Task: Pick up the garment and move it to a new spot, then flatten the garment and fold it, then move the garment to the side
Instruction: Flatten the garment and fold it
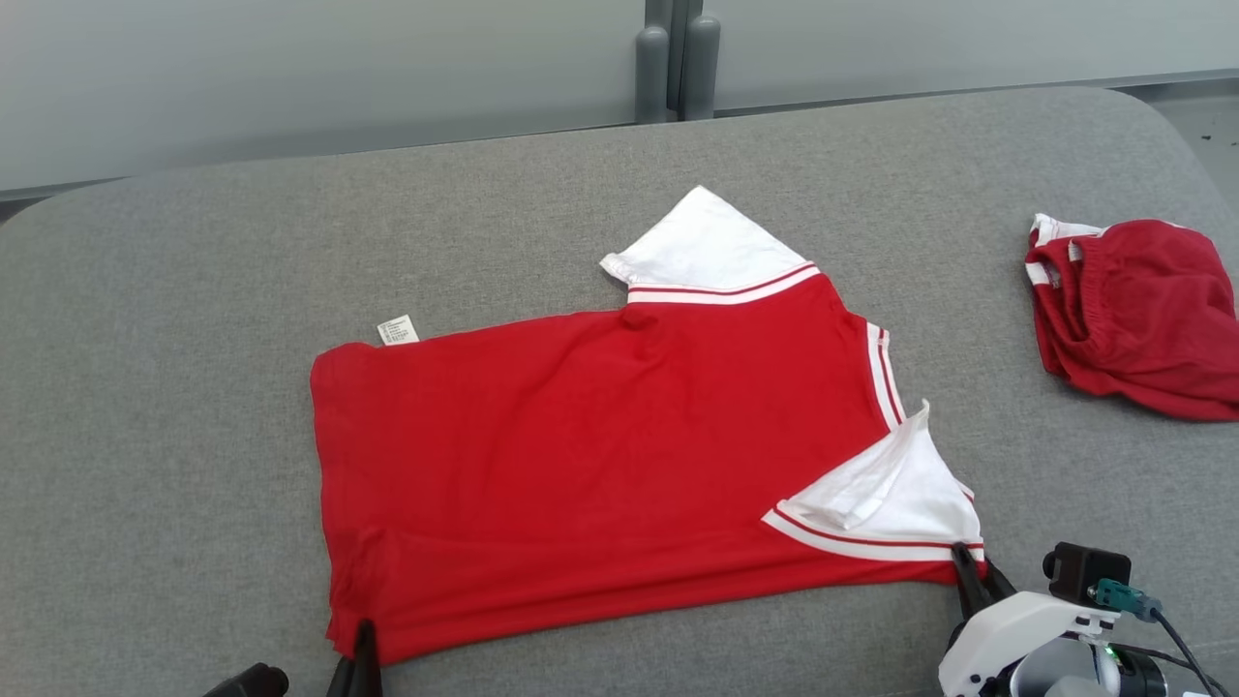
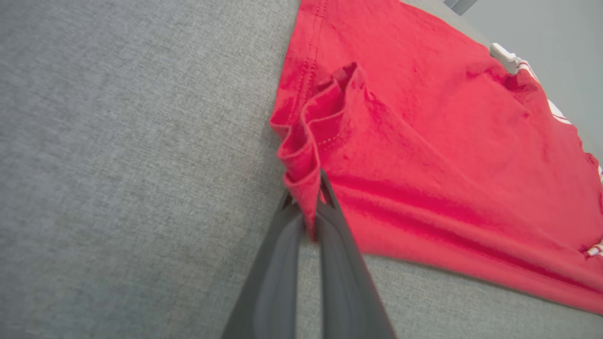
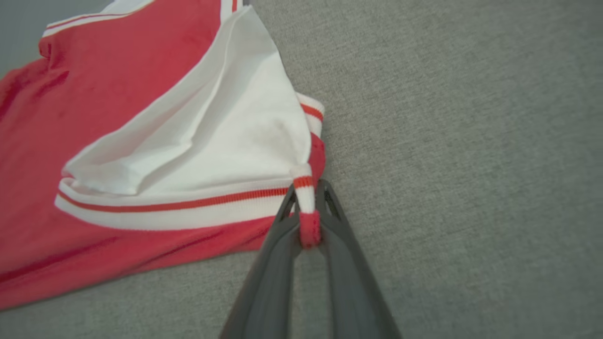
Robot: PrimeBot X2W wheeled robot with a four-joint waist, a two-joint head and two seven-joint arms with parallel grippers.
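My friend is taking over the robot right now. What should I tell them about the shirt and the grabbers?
Left gripper: shut on the near hem corner of the red shirt.
Right gripper: shut on the striped corner by the near white sleeve.
The shirt lies mostly flat on the grey table. A second red garment sits bunched at the right.
Done, it seems: placed and spread.
Left: finish folding it, then move it aside.

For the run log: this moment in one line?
red shirt: flat on table | left gripper: shut on hem corner | right gripper: shut on sleeve corner | red shorts: aside
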